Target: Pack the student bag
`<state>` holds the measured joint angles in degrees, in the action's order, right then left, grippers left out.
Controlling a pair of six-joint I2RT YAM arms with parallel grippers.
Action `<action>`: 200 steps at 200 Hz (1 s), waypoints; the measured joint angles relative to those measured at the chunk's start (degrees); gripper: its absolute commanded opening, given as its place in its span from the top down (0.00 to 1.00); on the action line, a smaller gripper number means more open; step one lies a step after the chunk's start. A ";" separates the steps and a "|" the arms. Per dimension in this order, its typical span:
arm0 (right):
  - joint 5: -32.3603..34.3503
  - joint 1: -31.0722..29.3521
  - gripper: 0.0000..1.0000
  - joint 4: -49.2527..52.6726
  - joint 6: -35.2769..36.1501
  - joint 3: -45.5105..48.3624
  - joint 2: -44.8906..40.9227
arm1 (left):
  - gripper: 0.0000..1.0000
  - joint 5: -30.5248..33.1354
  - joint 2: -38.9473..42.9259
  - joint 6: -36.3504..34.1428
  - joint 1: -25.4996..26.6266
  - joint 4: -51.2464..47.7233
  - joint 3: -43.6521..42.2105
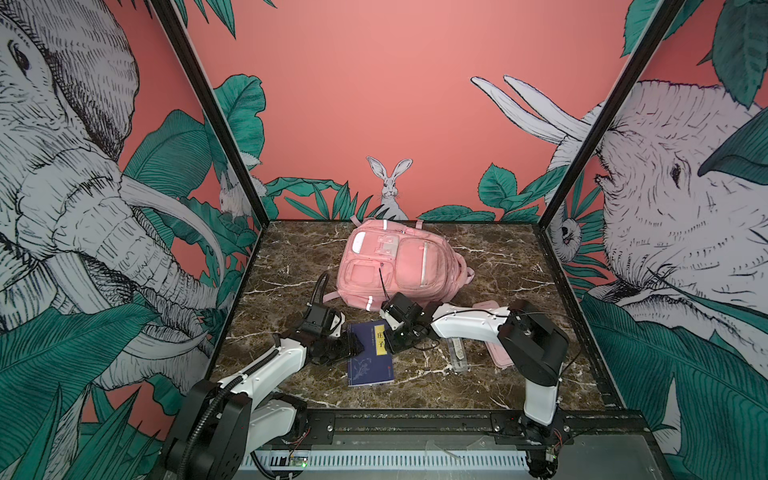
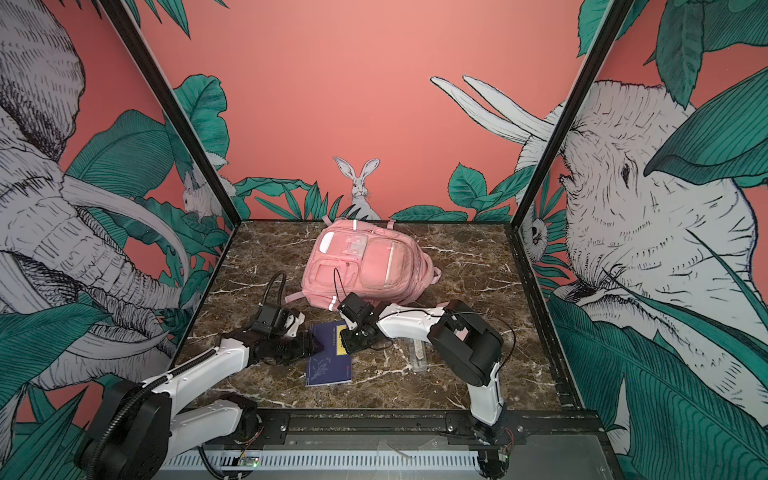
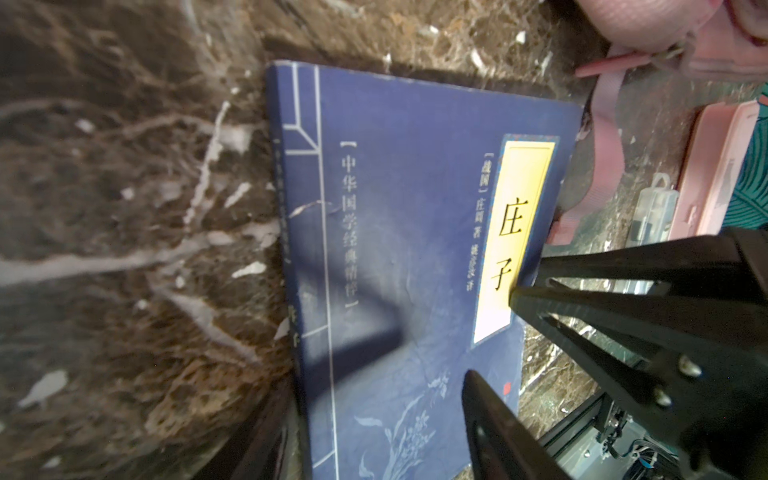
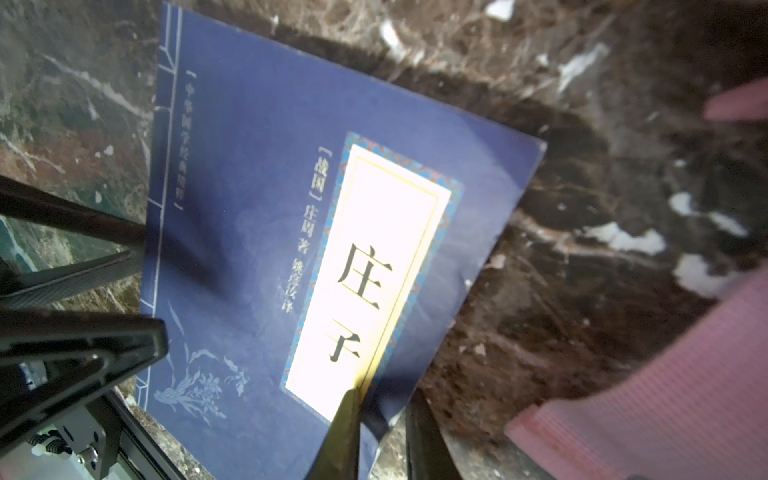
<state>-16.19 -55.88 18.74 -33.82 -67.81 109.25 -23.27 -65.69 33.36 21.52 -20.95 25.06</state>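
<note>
Pink student bag (image 1: 395,266) lies at the bench (image 1: 498,270) rear. Right gripper (image 4: 384,409) is nearly together astride the blue book (image 1: 368,365) edge, bite unclear; left gripper (image 1: 356,347) apart. Likely risk: the thin pinch slips, or lifts the cover only.

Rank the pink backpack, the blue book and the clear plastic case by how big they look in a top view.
1. pink backpack, clearly the largest.
2. blue book, mid-sized.
3. clear plastic case, smallest; it lies about as near the camera as the book, so nearness does not blur this.
</note>
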 measured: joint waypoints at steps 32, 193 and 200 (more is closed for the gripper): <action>0.24 0.07 0.82 0.81 0.02 -0.63 0.35 | 0.36 -0.11 -0.74 -0.50 0.24 0.11 0.37; 0.92 0.83 0.78 2.14 -0.17 -1.01 0.55 | 0.64 3.19 3.96 0.92 5.81 5.88 -3.91; 0.98 0.83 0.78 2.01 -0.22 -0.83 0.48 | 0.65 3.17 4.04 1.20 5.84 5.90 -4.02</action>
<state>-15.20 -55.05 20.75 -34.04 -68.64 109.73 -20.10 -61.65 34.57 27.35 -15.05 21.04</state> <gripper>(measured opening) 0.222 0.357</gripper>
